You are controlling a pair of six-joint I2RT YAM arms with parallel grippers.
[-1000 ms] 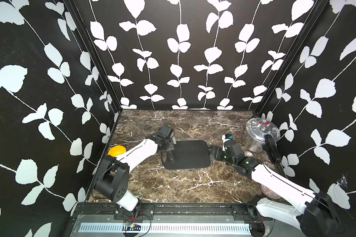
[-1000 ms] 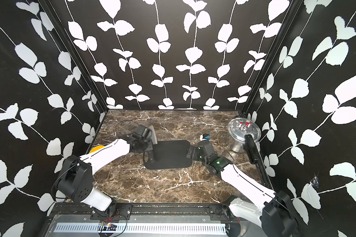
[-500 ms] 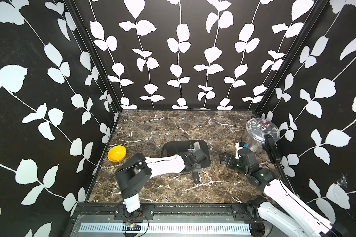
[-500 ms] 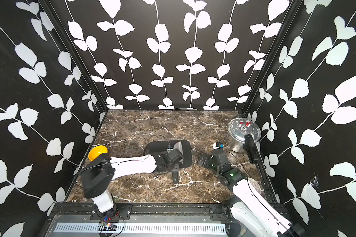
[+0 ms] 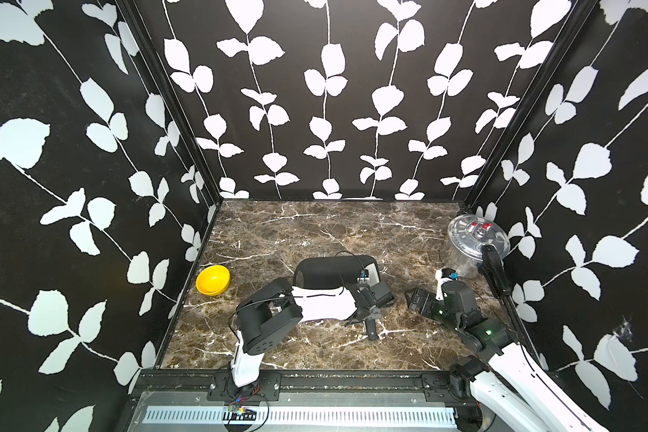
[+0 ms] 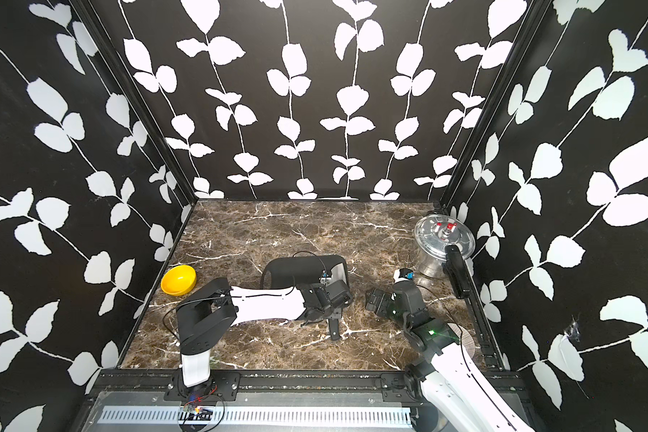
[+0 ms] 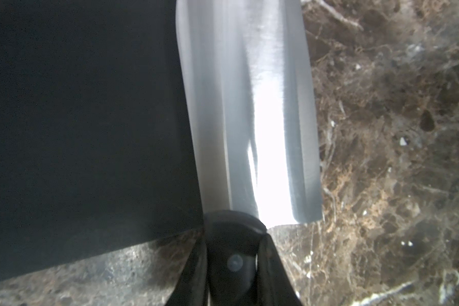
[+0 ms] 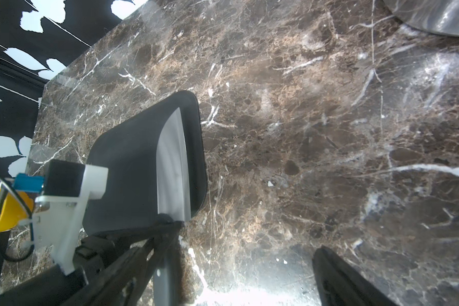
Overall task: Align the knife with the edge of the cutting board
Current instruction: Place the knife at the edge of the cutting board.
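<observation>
The black cutting board [image 5: 326, 269] [image 6: 296, 270] lies mid-table, its cut-out end to the left. The knife's silver blade [image 5: 370, 270] [image 6: 338, 271] [image 7: 249, 119] [image 8: 172, 169] runs along the board [image 7: 77, 119] [image 8: 133, 164] just inside its right short edge. The black handle [image 5: 370, 332] [image 6: 333, 331] sticks out over the marble toward the front. My left gripper [image 5: 367, 315] [image 6: 328, 316] [image 7: 233, 267] is shut on the handle just behind the blade. My right gripper [image 5: 414, 299] [image 6: 375, 299] [image 8: 231, 286] stands open to the right of the handle, holding nothing.
A yellow bowl [image 5: 213, 279] [image 6: 178, 279] [image 8: 0, 214] sits at the left wall. A steel pressure cooker [image 5: 477, 239] [image 6: 444, 239] with a long black handle stands at the right wall. My left arm lies across the front of the board.
My left arm went from the board's left end across to the knife handle at its right. The knife shifted right toward the board's edge. My right gripper drew back from the board.
</observation>
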